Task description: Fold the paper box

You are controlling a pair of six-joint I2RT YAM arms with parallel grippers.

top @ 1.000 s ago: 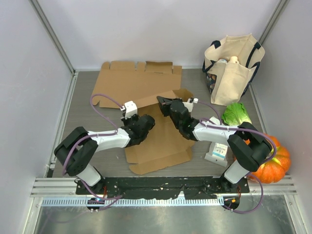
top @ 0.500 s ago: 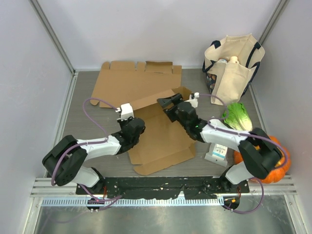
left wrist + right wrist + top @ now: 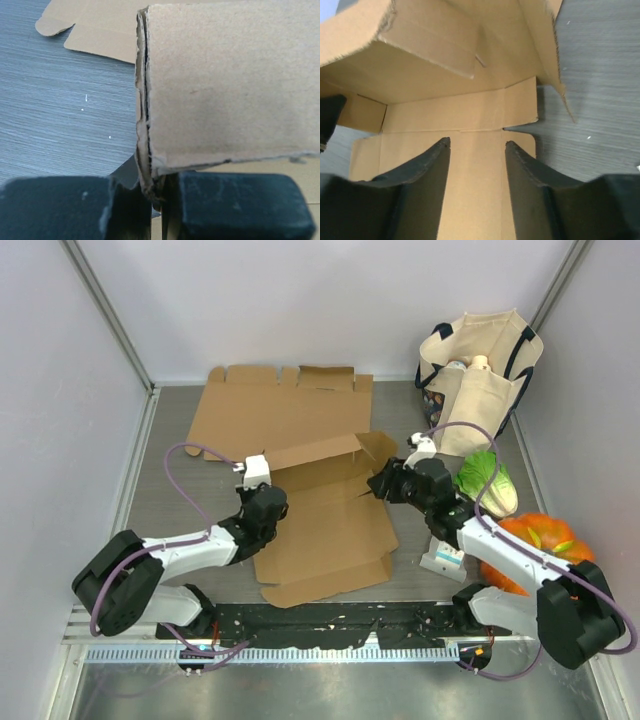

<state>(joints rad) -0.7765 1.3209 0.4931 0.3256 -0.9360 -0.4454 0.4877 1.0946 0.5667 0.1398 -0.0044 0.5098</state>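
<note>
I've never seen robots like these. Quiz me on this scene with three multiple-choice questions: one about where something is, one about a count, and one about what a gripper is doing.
1. Where does the tote bag stand?
A) at the far right of the table
B) at the near left
C) between the arms' bases

2. How many cardboard pieces are there?
A) one
B) two
C) four

3. What is the left gripper doing?
A) gaping open, holding nothing
B) holding a spoon
C) shut on a cardboard flap

Answers:
1 A: the top view shows the bag in the back right corner.
2 B: a flat sheet lies at the back, and the half-folded paper box lies in the middle.
3 C: the left wrist view shows both fingers pinching the box's doubled edge.
</note>
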